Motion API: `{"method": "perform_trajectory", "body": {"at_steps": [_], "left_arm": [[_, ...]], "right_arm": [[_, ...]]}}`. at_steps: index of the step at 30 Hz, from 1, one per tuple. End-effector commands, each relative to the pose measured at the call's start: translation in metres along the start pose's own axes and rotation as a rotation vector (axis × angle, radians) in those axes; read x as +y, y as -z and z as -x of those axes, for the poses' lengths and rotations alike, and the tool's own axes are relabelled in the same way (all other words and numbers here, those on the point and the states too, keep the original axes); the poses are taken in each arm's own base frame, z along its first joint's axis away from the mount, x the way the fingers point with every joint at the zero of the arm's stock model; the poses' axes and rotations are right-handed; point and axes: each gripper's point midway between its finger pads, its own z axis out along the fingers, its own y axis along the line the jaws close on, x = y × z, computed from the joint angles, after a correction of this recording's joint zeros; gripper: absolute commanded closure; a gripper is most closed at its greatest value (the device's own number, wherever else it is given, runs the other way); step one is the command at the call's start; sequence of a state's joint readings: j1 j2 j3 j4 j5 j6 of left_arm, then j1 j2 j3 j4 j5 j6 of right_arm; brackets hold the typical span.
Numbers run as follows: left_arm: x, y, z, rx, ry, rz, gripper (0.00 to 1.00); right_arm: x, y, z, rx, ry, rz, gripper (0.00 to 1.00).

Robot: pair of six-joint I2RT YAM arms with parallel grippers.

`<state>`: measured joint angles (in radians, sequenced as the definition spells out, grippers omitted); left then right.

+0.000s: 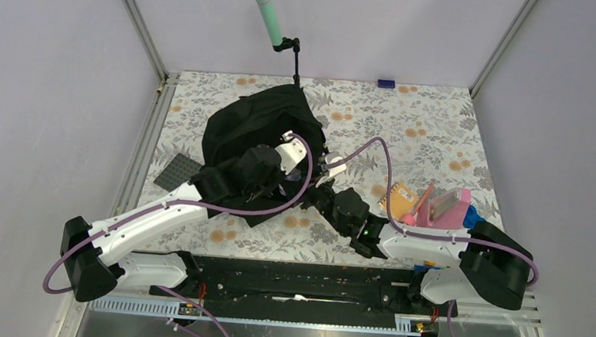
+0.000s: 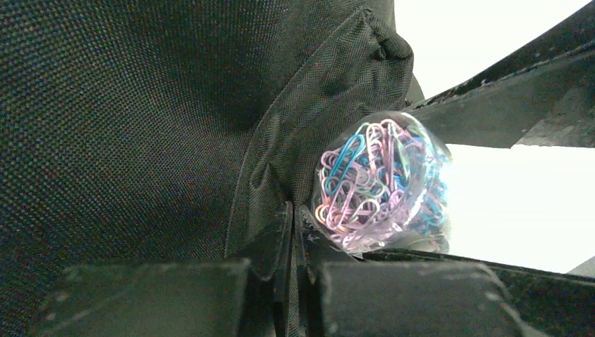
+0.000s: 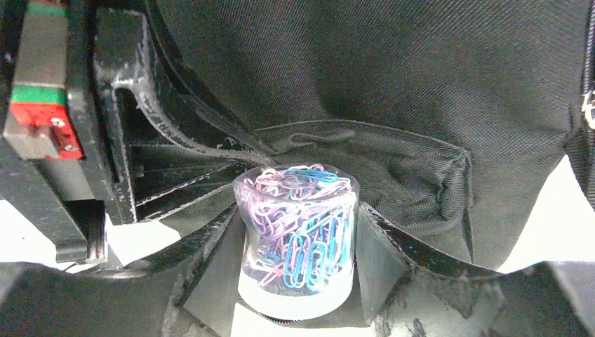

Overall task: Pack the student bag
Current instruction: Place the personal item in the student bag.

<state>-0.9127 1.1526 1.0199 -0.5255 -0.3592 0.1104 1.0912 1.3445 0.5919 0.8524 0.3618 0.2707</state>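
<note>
student bag [image 1: 254,126] lay on the table [image 1: 441,123], left of centre. my left gripper [image 2: 291,228] was pressed shut, pinching its pocket flap [image 2: 316,105]. my right gripper [image 3: 295,242] clamped a clear tub of paper clips [image 3: 298,203] at the opening. risk: the flap slips free and closes, or the tub catches the hem and tips.

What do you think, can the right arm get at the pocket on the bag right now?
Probably yes. The right tool, holding a jar of paper clips, is right at the pocket on the bag, with nothing between. The left tool pinches the pocket's edge.
</note>
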Motion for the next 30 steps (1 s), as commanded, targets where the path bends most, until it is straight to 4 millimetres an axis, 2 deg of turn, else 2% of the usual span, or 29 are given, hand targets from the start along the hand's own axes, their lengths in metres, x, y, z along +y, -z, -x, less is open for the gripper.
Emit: {"method": "perform_trajectory", "body": {"at_steps": [1, 15, 17, 21, 23, 30], "left_arm": [[-0.001, 0.009, 0.023, -0.092, 0.053, -0.033, 1.00], [0.001, 0.011, 0.026, -0.105, 0.069, -0.043, 1.00], [0.001, 0.011, 0.027, -0.106, 0.069, -0.044, 1.00], [0.002, 0.012, 0.026, -0.107, 0.070, -0.041, 1.00], [0.003, 0.012, 0.026, -0.107, 0.070, -0.039, 1.00], [0.001, 0.011, 0.026, -0.107, 0.071, -0.044, 1.00]], "right_arm": [[0.025, -0.011, 0.047, -0.157, -0.044, 0.051, 0.57], [0.029, -0.025, 0.007, -0.080, -0.004, 0.025, 0.58], [0.022, -0.026, 0.003, -0.074, 0.001, -0.017, 0.58], [-0.009, -0.020, 0.000, -0.069, -0.006, -0.185, 0.57], [-0.018, -0.016, -0.001, -0.065, 0.007, -0.223, 0.56], [-0.010, -0.016, -0.001, -0.049, 0.009, -0.181, 0.43]]}}
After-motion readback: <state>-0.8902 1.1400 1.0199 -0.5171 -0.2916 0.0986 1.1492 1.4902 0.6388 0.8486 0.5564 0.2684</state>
